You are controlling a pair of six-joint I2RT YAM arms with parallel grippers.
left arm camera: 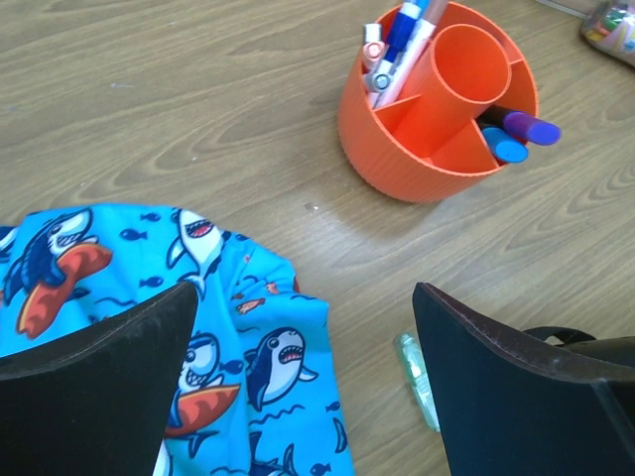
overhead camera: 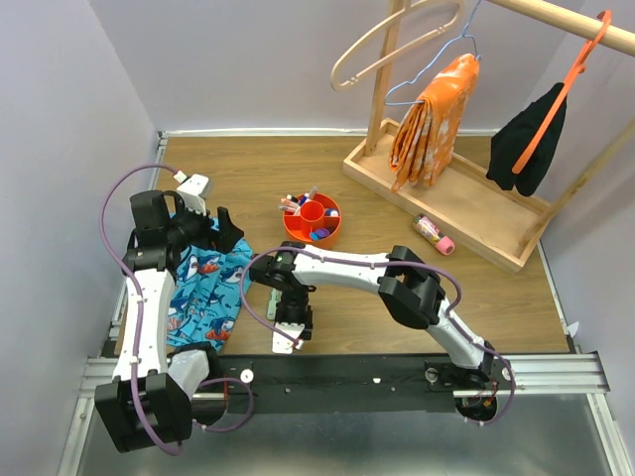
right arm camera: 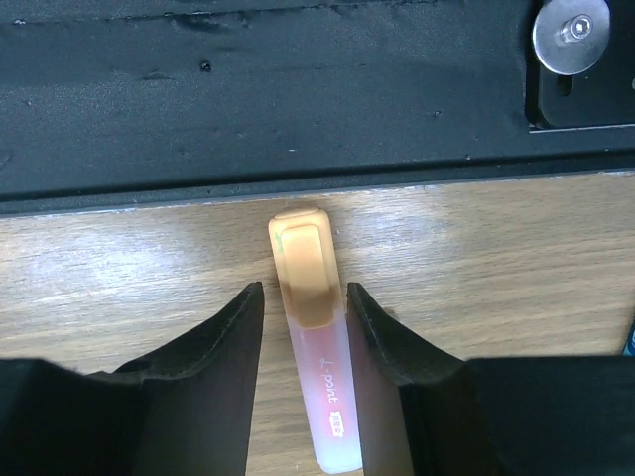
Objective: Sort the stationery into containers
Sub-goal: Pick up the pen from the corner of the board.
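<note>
Right hand: fingers apart, straddling an orange-capped highlighter that lies flat on the tabletop, cap end close to the black rail. No clamp yet: wood shows on one side, while the other finger sits at or almost on the barrel.

Risks:
- The highlighter is off-centre between the fingers. One finger would likely arrive first and shove or swivel it before the other lands.
- The barrel is smooth and rounded, so it could squirt out toward the rail.
- The hold falls near the cap joint, so the long body may droop on lifting.

Left hand: fingers wide apart, nothing between them, above the shark-print cloth.

Orange bowl, mid-tabletop:
- One outer compartment holds white and blue pens standing up.
- Another holds a purple marker and a blue marker.
- The central cup and the nearest compartment look empty.
</note>
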